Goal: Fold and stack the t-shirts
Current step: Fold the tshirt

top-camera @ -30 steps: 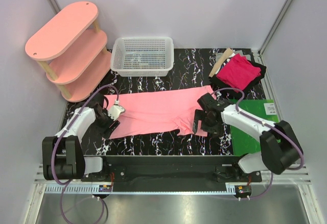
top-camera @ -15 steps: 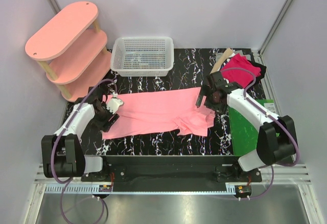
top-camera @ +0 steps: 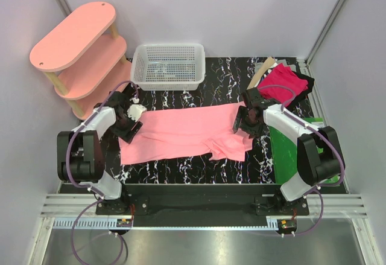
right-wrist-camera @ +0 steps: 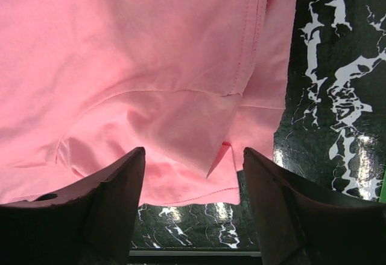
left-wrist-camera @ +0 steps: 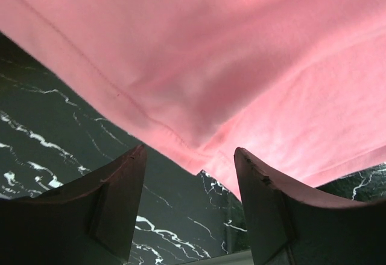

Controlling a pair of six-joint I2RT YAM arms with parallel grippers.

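Black marbled counter [top-camera: 169,171] carries the salmon-pink t-shirt [top-camera: 181,133] stretched left to right; my left fingers [left-wrist-camera: 114,204] stand apart over its left end, my right fingers [right-wrist-camera: 108,207] apart over its right end, magenta t-shirt [top-camera: 280,84] in the far right corner

Three views: one overhead, two wrist close-ups.
Top external set high behind the arm bases, looking down on the whole bench [top-camera: 181,169]. Left wrist very near, looking past the left hand [left-wrist-camera: 190,150] at the left-end hem of the light pink t-shirt [left-wrist-camera: 241,66]. Right wrist equally near, looking past the right hand [right-wrist-camera: 194,150] at the shirt's right end. Shared by all three: same shirt, marbled bench top.
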